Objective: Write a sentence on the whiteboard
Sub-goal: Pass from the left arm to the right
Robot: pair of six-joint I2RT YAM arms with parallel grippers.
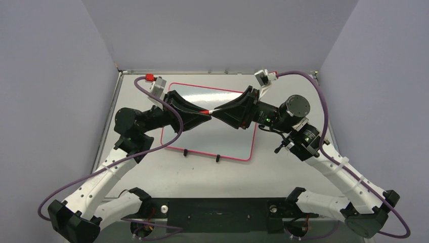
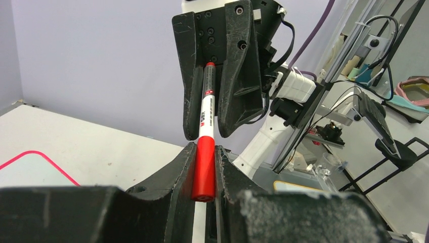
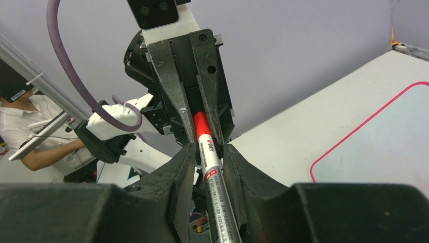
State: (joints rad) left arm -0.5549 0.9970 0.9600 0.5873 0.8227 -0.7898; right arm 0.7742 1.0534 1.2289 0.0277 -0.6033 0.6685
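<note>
Pink-framed whiteboard [image 1: 222, 136] flat on tabletop [image 1: 177, 172]

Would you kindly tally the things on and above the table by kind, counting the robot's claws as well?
Marker: 1
Whiteboard: 1
Black clips on the board's near edge: 2
Claws, the left claw and the right claw: 2
Total: 6

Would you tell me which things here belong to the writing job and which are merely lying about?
Job: whiteboard; marker, held between left tool and right tool.
Lying about: person in white shirt; pinkish object on a side bench. Both are off the table.
</note>
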